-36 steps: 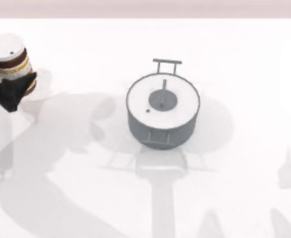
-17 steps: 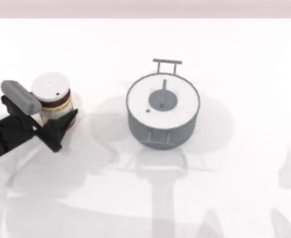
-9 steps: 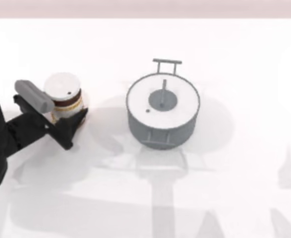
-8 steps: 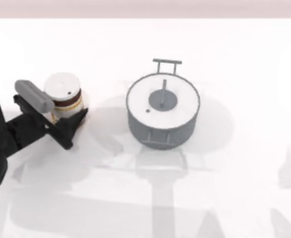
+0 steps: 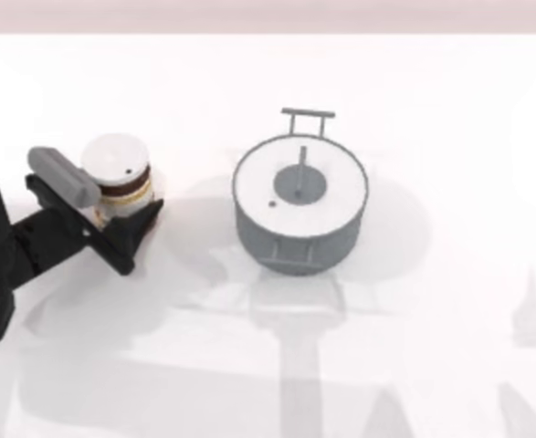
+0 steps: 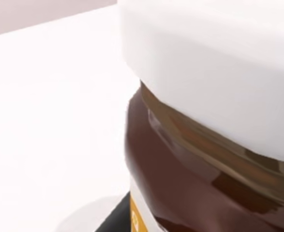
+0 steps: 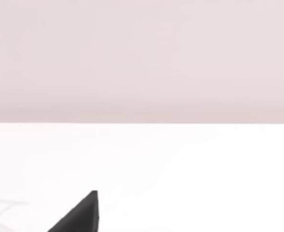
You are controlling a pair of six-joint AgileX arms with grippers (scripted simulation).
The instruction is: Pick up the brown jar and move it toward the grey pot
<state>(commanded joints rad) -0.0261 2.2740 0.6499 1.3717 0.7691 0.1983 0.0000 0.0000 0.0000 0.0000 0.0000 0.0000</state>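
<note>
The brown jar (image 5: pixel 115 166), with a white lid and an orange-yellow label band, stands upright at the table's left, held between the fingers of my left gripper (image 5: pixel 121 203), which is shut on it. In the left wrist view the jar (image 6: pixel 204 164) fills the picture, with its white lid above the dark brown contents. The grey pot (image 5: pixel 300 192), white-topped with a grey knob disc and two wire handles, sits at the table's middle. It is well to the right of the jar, with a gap between them. Of my right gripper (image 7: pixel 81 217) only a dark tip shows, in its own wrist view.
The white table (image 5: pixel 450 137) stretches around the pot, with soft arm shadows lying across its front. A pale wall band (image 5: pixel 268 16) runs along the far edge. My right arm is out of the top view.
My left gripper carried the jar from the table's far left rightward toward the pot. Over the last half second it has barely moved.
</note>
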